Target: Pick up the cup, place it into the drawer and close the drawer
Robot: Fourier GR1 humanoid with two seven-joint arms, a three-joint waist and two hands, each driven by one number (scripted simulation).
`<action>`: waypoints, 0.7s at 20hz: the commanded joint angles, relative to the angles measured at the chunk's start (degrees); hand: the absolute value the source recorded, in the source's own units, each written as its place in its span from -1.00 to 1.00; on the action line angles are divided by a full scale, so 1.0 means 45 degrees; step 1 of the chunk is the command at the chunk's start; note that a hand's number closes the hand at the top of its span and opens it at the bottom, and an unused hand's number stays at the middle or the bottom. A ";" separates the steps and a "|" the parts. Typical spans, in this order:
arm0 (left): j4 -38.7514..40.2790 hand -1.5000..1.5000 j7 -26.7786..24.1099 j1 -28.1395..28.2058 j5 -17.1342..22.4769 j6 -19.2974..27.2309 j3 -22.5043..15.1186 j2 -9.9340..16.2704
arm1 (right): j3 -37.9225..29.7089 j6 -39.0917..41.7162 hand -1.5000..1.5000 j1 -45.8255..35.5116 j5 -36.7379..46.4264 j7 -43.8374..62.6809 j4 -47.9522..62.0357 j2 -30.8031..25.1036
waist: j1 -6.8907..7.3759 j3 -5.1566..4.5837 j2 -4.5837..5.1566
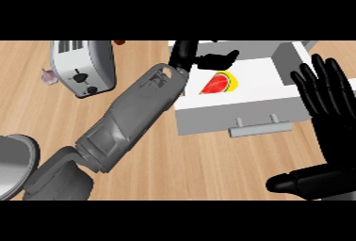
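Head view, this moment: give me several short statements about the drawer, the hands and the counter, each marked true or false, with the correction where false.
1. The drawer stands open. True.
2. The left hand is over the drawer's far end. True.
3. The yellow cup with the watermelon slice stands on the wooden counter beside the toaster. False: it lies inside the drawer, close to the left hand.
4. The right hand is curled round the drawer handle. False: it is open, fingers up, at the view's right edge, apart from the handle.
5. The toaster stands left of the drawer. True.
6. The drawer is closed with the cup inside. False: it is not yet closed.
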 commanded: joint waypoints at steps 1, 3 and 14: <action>0.0060 -1.00 -0.0218 -0.0126 0.0508 -0.0062 -0.0151 -0.0001 | -0.0005 -0.0127 -1.00 0.0113 0.0024 -0.0246 -0.0070 0.0202 | 0.0045 -0.0001 0.0023; -0.0585 -1.00 -0.0064 -0.0144 0.1055 0.0137 -0.0202 -0.0001 | -0.0065 -0.0244 -1.00 -0.0465 -0.0197 0.0174 -0.0052 0.0145 | 0.0091 -0.0005 -0.0015; -0.2022 -1.00 -0.1800 0.0259 0.2702 -0.1029 0.1156 -0.0002 | -0.0929 0.1170 -1.00 0.0874 -0.1957 -0.0003 -0.0451 -0.0588 | 0.1087 -0.0013 -0.0275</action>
